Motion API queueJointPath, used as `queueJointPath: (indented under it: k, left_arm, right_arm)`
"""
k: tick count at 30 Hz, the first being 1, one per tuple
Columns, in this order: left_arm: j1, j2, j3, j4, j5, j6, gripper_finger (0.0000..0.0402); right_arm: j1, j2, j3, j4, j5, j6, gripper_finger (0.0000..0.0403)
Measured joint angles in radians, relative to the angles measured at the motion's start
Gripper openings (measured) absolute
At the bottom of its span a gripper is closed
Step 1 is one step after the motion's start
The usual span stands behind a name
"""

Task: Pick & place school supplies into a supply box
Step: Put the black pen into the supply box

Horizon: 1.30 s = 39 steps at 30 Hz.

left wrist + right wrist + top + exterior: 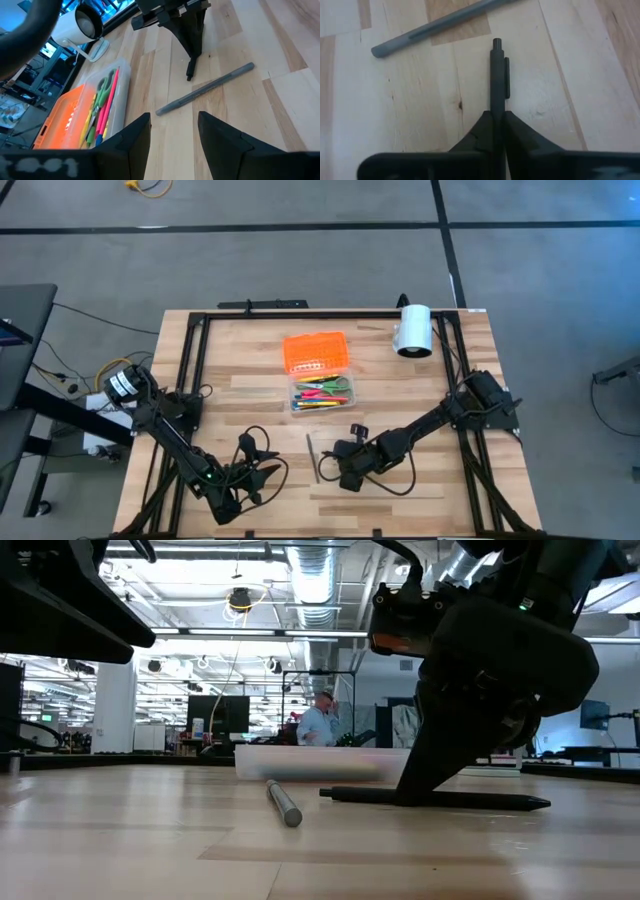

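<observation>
A black pen (497, 70) lies on the wooden table with my right gripper (498, 120) shut on it. This gripper also shows in the high view (340, 470). A grey pen (435, 25) lies flat just beyond it (311, 450). My left gripper (172, 142) is open and hovers over bare table near the grey pen (205, 89), at the near-left (265, 470). The clear supply box (322, 393) holds several coloured pens and green-handled scissors. Its orange lid (317, 352) lies beside the box, on its far side. My right gripper pinches the black pen's barrel (498, 107) between its two fingers, just behind the clip. The fingers (425, 775) slant down onto it from above. The pen lies flat on the table, its button end (326, 793) sticking out past the fingers.
A white cylinder (412, 330) lies at the table's far right. A black frame (190, 350) runs along the table's edges. Bare wood stretches between the grippers and the box. A person (322, 725) is in the room behind.
</observation>
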Motion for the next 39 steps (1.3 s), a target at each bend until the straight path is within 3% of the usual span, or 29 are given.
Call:
queueJointPath:
  k: [20, 32, 39]
  left_arm:
    - [0.000, 0.000, 0.000, 0.000, 0.000, 0.000, 0.0157]
    - [0.000, 0.000, 0.000, 0.000, 0.001, 0.000, 0.0157]
    - [0.000, 0.000, 0.000, 0.000, 0.001, 0.000, 0.0157]
  right_arm:
    - [0.000, 0.000, 0.000, 0.004, -0.008, 0.053, 0.0049]
    - [-0.003, -0.003, 0.002, -0.007, -0.066, 0.062, 0.0018]
    - [-0.003, -0.003, 0.009, -0.018, -0.067, 0.062, 0.0021]
